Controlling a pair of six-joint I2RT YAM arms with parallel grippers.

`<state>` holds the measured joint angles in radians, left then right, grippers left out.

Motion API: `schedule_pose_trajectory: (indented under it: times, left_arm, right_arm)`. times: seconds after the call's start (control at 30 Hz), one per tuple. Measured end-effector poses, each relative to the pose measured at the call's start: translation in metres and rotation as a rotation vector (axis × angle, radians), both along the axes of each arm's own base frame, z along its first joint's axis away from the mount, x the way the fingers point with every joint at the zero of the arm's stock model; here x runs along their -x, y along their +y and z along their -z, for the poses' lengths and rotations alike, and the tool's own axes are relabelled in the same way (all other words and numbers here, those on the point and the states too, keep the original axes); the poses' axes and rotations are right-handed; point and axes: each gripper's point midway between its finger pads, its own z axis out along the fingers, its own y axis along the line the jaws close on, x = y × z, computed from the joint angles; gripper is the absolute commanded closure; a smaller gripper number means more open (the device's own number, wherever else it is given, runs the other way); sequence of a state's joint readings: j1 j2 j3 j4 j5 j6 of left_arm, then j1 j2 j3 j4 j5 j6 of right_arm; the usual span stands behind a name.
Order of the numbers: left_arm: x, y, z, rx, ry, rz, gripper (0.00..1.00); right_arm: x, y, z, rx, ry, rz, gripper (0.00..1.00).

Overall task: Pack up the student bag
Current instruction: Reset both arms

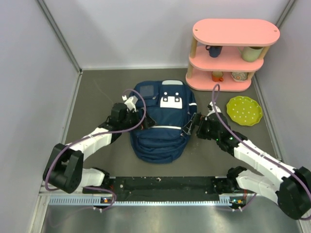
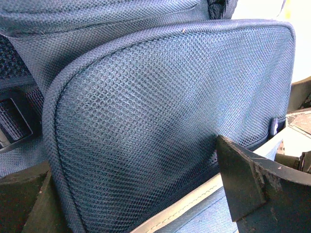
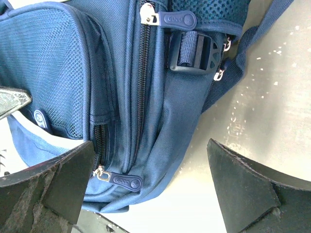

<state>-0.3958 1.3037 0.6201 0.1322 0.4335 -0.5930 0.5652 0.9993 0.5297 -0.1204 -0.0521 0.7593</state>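
navy student bag (image 1: 160, 128) lies flat, worktop (image 1: 97, 92) centre. left gripper (image 2: 131, 184) spread around mesh side pocket (image 2: 160, 121); right gripper (image 3: 150, 170) spread at opposite side. risk: slack fabric slips from pinch, bag drags.

Most of the student bag (image 2: 160, 111) beyond both wrist views' edges; shelf cups (image 1: 239, 76) indistinct

Navy backpack (image 1: 160, 131) mid-table, left gripper (image 1: 144, 121) at its 9 o'clock edge, right gripper (image 1: 191, 127) at 3 o'clock. Green plate (image 1: 244, 110) 2 o'clock, pink shelf (image 1: 235, 31) 1 o'clock.
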Motion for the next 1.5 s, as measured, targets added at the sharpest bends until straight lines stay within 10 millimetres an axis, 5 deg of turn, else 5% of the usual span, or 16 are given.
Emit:
schedule_pose_trajectory:
  times: [0.27, 0.57, 0.73, 0.93, 1.07, 1.2, 1.37, 1.5]
  left_arm:
    - [0.013, -0.005, -0.010, -0.034, 0.000, 0.005, 0.02]
    - [0.002, 0.061, -0.066, -0.194, -0.235, -0.301, 0.01]
    - [-0.007, 0.104, -0.069, -0.347, -0.245, -0.489, 0.01]
    - [-0.012, 0.133, -0.070, -0.468, -0.281, -0.595, 0.01]
    - [-0.014, 0.146, -0.073, -0.525, -0.310, -0.635, 0.01]
    - [-0.016, 0.152, -0.074, -0.573, -0.331, -0.632, 0.01]
    - [-0.020, 0.145, -0.083, -0.551, -0.379, -0.549, 0.01]
    - [-0.033, 0.170, -0.098, -0.487, -0.393, -0.609, 0.01]
  right_arm:
    - [0.001, -0.039, -0.023, 0.097, -0.102, 0.130, 0.01]
    - [-0.032, -0.099, -0.057, 0.234, -0.181, 0.353, 0.01]
    - [-0.038, -0.113, -0.054, 0.321, -0.180, 0.390, 0.01]
    - [-0.046, -0.122, -0.047, 0.464, -0.138, 0.353, 0.01]
    - [-0.062, -0.115, -0.051, 0.483, -0.089, 0.298, 0.01]
    - [-0.083, -0.120, -0.030, 0.420, 0.049, 0.262, 0.01]
    - [-0.078, -0.139, -0.010, 0.367, 0.170, 0.316, 0.01]
    - [-0.078, -0.144, -0.022, 0.370, 0.069, 0.334, 0.01]
